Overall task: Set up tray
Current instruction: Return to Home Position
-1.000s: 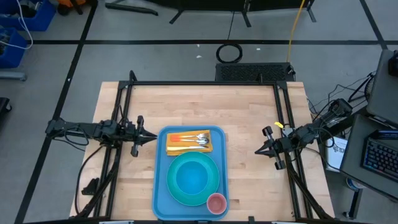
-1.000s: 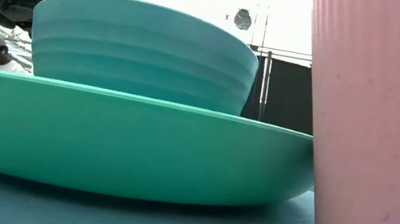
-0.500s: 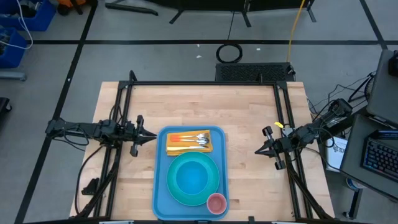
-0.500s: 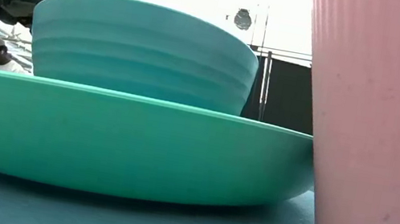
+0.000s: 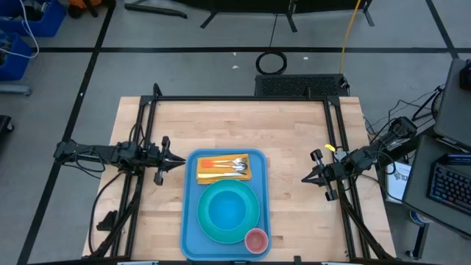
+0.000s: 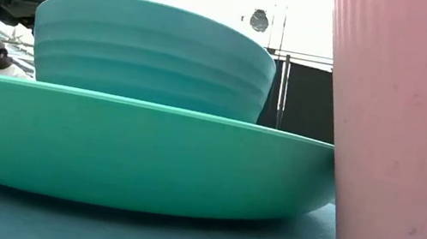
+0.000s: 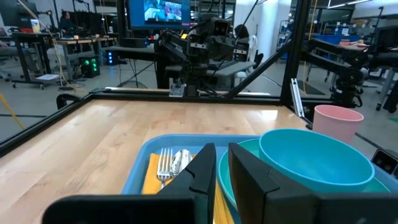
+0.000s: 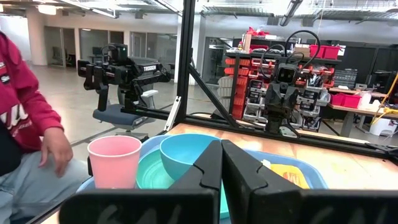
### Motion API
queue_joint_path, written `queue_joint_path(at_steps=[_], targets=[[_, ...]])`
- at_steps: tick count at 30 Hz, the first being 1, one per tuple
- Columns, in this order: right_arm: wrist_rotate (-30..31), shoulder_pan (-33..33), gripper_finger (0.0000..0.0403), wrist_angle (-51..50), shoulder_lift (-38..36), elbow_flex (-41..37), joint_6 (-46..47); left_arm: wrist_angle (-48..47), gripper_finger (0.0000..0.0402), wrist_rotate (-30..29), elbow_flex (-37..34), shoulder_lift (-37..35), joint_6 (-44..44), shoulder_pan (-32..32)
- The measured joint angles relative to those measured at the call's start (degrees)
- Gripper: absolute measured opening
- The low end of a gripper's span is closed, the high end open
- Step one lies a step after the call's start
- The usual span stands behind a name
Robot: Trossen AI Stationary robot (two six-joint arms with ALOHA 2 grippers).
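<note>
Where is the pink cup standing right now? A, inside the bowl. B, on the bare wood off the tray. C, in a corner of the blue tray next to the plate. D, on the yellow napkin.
C: the high view shows the pink cup standing on the tray at one corner, right beside the plate and well apart from the napkin.

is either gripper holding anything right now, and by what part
Nothing is held: left gripper and right gripper are both empty, apart from the tray.
</note>
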Motion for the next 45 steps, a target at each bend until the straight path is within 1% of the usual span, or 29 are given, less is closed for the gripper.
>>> queue_joint_path(at_steps=[17,21,24,26,45], targets=[[0.0,0.0,0.0000,0.0,0.0,0.0,0.1,0.1,0.0049,0.0,0.0,0.0,0.0,0.0],[0.0,0.0,0.0000,0.0,0.0,0.0,-2.9,0.1,0.0049,0.0,0.0,0.0,0.0,0.0],[0.0,0.0,0.0000,0.0,0.0,0.0,-8.6,0.1,0.0049,0.1,0.0,0.0,0.0,0.0],[0.0,0.0,0.0000,0.0,0.0,0.0,-10.3,0.1,0.0049,0.1,0.0,0.0,0.0,0.0],[0.0,0.0,0.0000,0.0,0.0,0.0,-11.0,0.1,0.0049,0.1,0.1,0.0,0.0,0.0]])
